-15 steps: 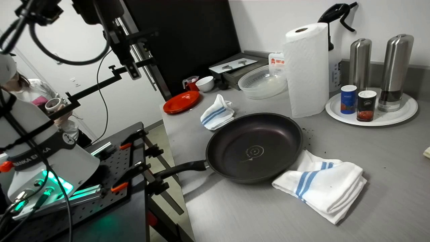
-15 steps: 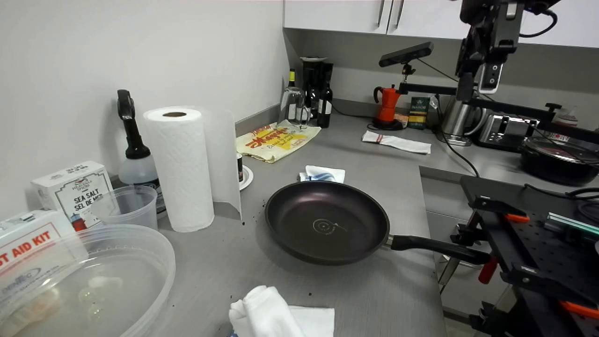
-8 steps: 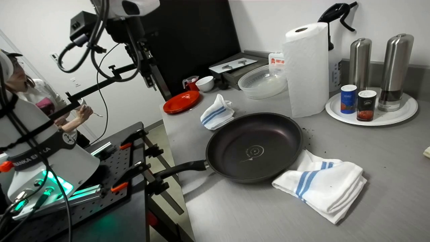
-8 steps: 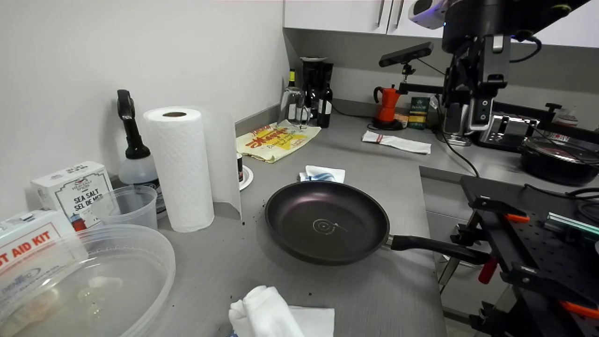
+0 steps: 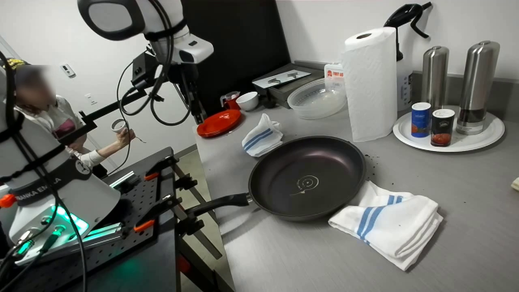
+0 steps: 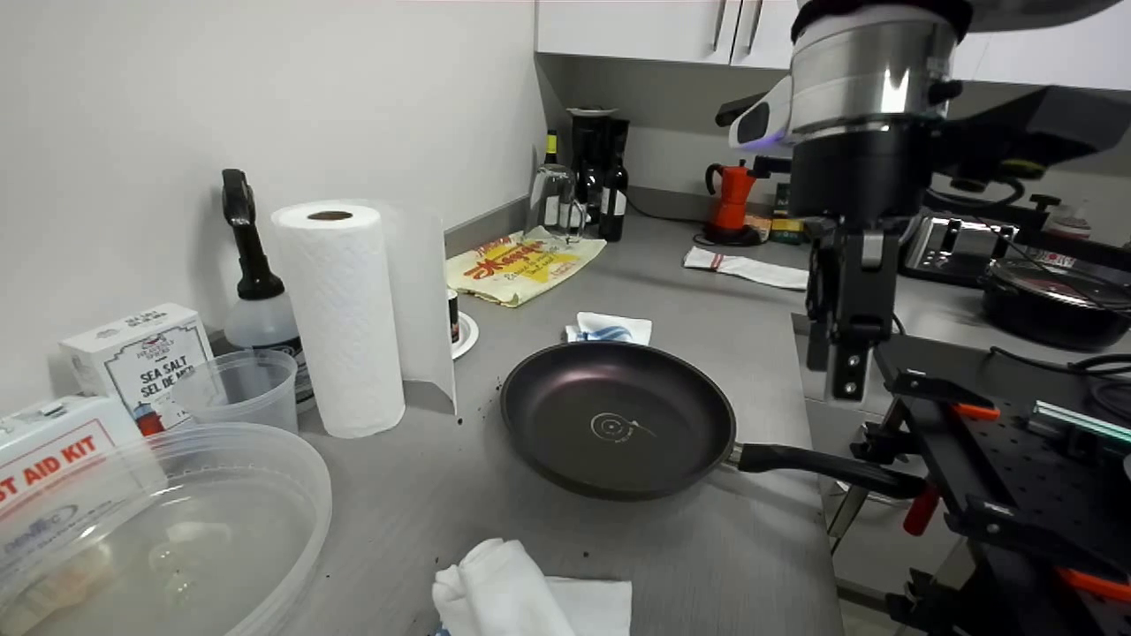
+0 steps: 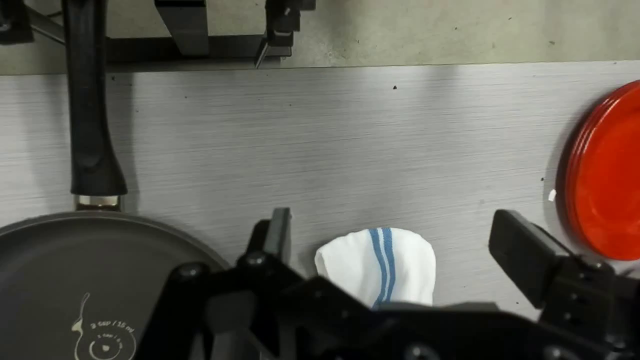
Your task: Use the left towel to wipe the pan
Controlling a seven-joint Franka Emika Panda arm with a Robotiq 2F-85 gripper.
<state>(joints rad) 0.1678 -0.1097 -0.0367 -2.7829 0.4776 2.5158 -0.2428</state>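
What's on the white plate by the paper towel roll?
The white plate holds a blue shaker, a black shaker and a tall steel grinder. Another grinder may stand there too; the shakers hide its bottom.

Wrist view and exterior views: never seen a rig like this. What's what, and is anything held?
That's a robot arm with a two-fingered gripper. Both exterior views look on from outside the robot; the wrist view looks down from the arm, past the gripper. On the grey counter are a black frying pan, a small blue-striped towel, a larger striped towel, red plates and a paper towel roll, among other things. Nothing is held: the gripper stands open.
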